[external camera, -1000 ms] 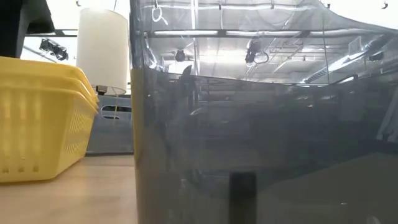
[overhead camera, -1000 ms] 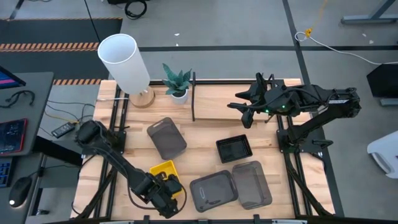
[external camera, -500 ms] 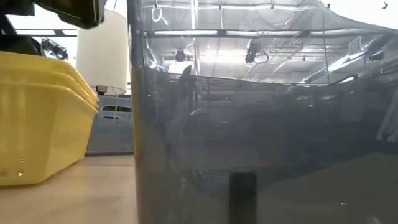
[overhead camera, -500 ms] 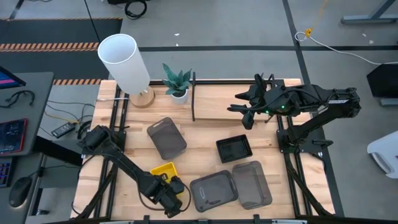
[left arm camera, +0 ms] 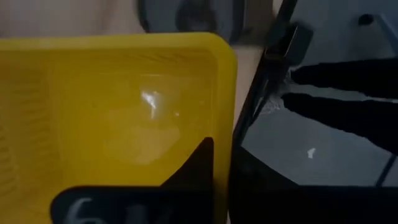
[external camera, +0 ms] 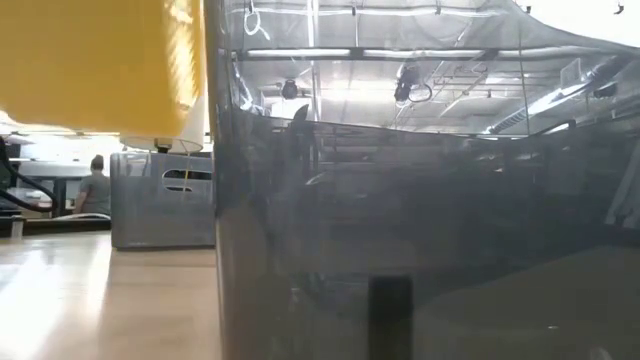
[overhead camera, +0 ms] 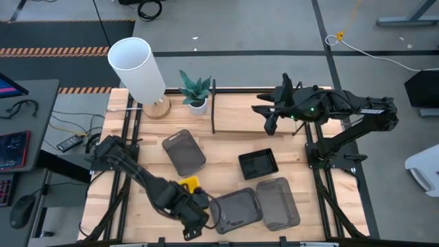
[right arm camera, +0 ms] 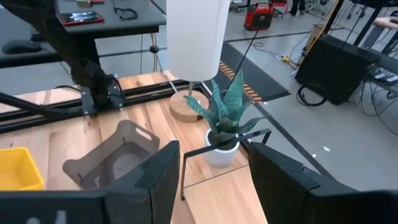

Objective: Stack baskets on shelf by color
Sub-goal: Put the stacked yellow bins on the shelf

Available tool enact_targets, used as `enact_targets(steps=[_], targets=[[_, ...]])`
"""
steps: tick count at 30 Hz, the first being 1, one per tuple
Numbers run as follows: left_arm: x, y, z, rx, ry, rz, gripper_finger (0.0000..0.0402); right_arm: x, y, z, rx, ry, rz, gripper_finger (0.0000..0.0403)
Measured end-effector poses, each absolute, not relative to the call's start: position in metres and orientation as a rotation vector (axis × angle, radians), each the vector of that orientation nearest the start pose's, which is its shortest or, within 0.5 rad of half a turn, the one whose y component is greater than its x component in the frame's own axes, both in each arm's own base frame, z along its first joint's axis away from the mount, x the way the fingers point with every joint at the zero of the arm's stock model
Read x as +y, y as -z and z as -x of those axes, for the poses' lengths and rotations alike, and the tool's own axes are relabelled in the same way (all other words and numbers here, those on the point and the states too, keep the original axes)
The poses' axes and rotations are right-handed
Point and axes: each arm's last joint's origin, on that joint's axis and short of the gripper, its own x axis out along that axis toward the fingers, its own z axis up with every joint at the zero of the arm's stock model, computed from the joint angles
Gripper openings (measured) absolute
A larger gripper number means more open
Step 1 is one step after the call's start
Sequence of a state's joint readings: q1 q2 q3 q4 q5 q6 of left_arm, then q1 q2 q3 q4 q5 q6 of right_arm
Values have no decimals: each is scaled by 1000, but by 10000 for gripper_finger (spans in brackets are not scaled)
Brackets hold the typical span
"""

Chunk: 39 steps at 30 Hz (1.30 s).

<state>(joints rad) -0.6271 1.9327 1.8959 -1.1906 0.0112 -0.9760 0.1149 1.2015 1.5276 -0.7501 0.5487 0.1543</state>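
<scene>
My left gripper (overhead camera: 193, 217) is near the table's front edge, shut on a yellow basket (left arm camera: 112, 112). In the low view this basket (external camera: 100, 60) hangs above the tabletop. Three dark grey baskets (overhead camera: 184, 152) (overhead camera: 236, 209) (overhead camera: 278, 202) and a black basket (overhead camera: 258, 163) rest flat on the table. My right gripper (overhead camera: 269, 120) hovers open over the shelf (overhead camera: 240, 113) with nothing between its fingers. My left gripper holds the yellow basket by its wall near a corner (left arm camera: 217, 149). One dark finger (left arm camera: 194, 167) shows inside the basket; the other shows outside the wall. The basket is lifted clear of the table.
A white lamp (overhead camera: 137, 68) and a potted plant (overhead camera: 196, 90) stand at the far left, beside the shelf's black bars (overhead camera: 214, 106). A grey basket's wall (external camera: 420, 200) fills most of the low view. A person (external camera: 96, 185) stands far off in the room.
My left gripper has shut on the yellow basket and raised it off the table, while moving a little toward the table's right edge. In the low view the basket went from resting on the wood to hanging high. My right gripper has shifted slightly toward the far edge.
</scene>
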Motion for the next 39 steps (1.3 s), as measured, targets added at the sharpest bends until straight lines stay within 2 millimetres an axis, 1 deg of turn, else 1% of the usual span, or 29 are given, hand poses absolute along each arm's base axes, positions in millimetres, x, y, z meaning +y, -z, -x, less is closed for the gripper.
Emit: enact_targets(steps=[3,5,7,9,11,17,20,24,27,30,32,34,37,39], targets=[[-215,-341,-321,1237,-82,373,18,10,-447,-222,367,456,-21,197],[-202,-354,-324,1188,-97,279,18,11,-446,-222,371,442,-38,197],[-187,-363,-331,1138,-107,185,18,13,-445,-222,383,418,-50,197],[-170,-365,-339,1114,-114,108,19,15,-444,-220,396,404,-63,197],[-153,-363,-348,1120,-107,41,19,18,-444,-216,409,394,-82,197],[-96,-360,-373,1105,-108,-124,19,26,-450,-195,386,353,-135,197],[-60,-362,-385,1067,-143,-145,19,28,-456,-183,355,344,-157,197],[-17,-359,-401,1015,-208,-138,19,28,-461,-168,322,366,-166,197],[11,-353,-417,964,-239,-159,19,26,-462,-160,312,391,-167,197],[33,-336,-434,961,-236,-221,19,23,-463,-155,302,432,-162,197],[47,-320,-444,988,-238,-253,19,22,-463,-153,296,467,-158,197],[61,-300,-452,1038,-220,-249,19,21,-463,-153,288,506,-157,197],[84,-270,-460,1113,-189,-213,20,20,-463,-153,271,554,-162,197],[97,-255,-462,1156,-188,-213,20,20,-463,-153,269,565,-164,197]])
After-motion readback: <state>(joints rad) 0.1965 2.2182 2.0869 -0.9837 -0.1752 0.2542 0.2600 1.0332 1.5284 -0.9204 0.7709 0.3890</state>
